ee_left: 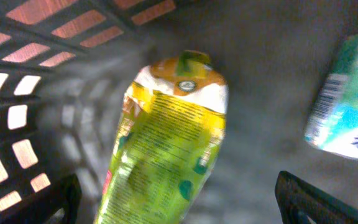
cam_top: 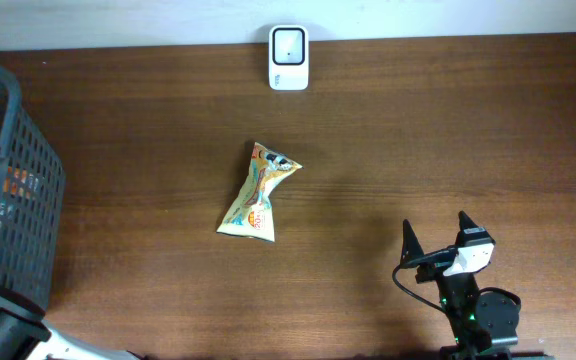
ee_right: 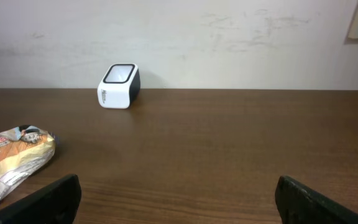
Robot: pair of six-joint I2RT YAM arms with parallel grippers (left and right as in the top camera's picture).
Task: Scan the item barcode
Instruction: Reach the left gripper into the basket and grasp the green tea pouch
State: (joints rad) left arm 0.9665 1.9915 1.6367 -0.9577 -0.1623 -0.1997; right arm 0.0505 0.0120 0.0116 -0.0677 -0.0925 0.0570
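Overhead view: the scanner [cam_top: 288, 58] stands at the far edge of the worktop [cam_top: 448, 120]. The orange snack packet [cam_top: 258, 192] lies flat near the centre, well apart from the scanner, and the basket [cam_top: 30, 180] sits at the left edge. The right tool [cam_top: 436, 235] rests at the front right with its jaws wide and empty; the left tool is partly visible at the lower left edge. Left wrist view: the left tool [ee_left: 176, 202] hangs inside the basket, jaws wide and empty, over a yellow-green pouch [ee_left: 173, 137], which is probably the item to be scanned. A blue-white pack [ee_left: 347, 106] lies beside the pouch on the right. Risk: the pouch film looks glossy and crumpled, so a closing grip may slip or pinch only a fold. The basket wall is close on the left and may catch a finger. No barcode can be identified on the upturned face, so the pouch may reach the scanner with its code turned away. Right wrist view: the right tool [ee_right: 179, 208] faces the scanner with nothing between its jaws, and the snack packet lies to the left. Risk: a carry from the basket to the scanner passes near the snack packet and may push it.
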